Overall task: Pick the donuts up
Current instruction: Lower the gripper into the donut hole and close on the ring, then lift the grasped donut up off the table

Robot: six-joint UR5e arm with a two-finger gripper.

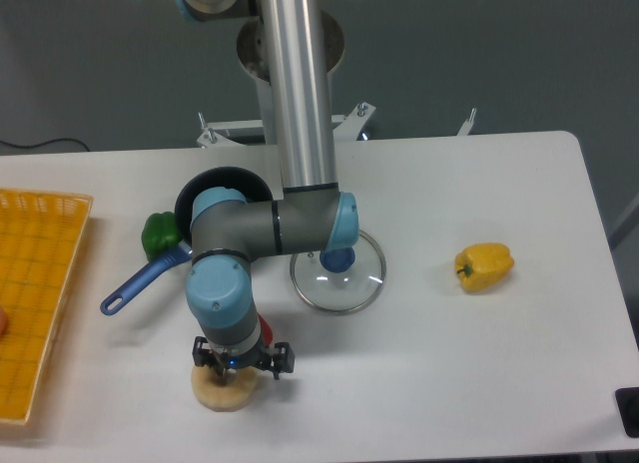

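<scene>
The pale beige ring donut (222,391) lies on the white table (479,383) near the front edge, left of the middle. Its near, left and right parts show, with part of the centre hole; the rest is hidden under the wrist of the grey and light-blue robot arm (270,224). The black two-finger gripper (232,376) points straight down and sits on top of the donut. Its fingers are small and dark here, but they are wide apart, not clamped on the donut.

Just behind the wrist, a small red thing (265,329) shows at its right side; most of it is covered, so its shape is not clear. Farther back on the left is a green bell pepper (160,234), touching or almost touching a black pan with a blue handle (140,284); the arm covers a large part of the pan. The round glass lid with a blue knob (337,274) lies right of the arm, its far rim partly hidden by the elbow. A yellow bell pepper (484,266) stands alone well to the right. The yellow mesh tray (35,293) is cut off by the left edge.
</scene>
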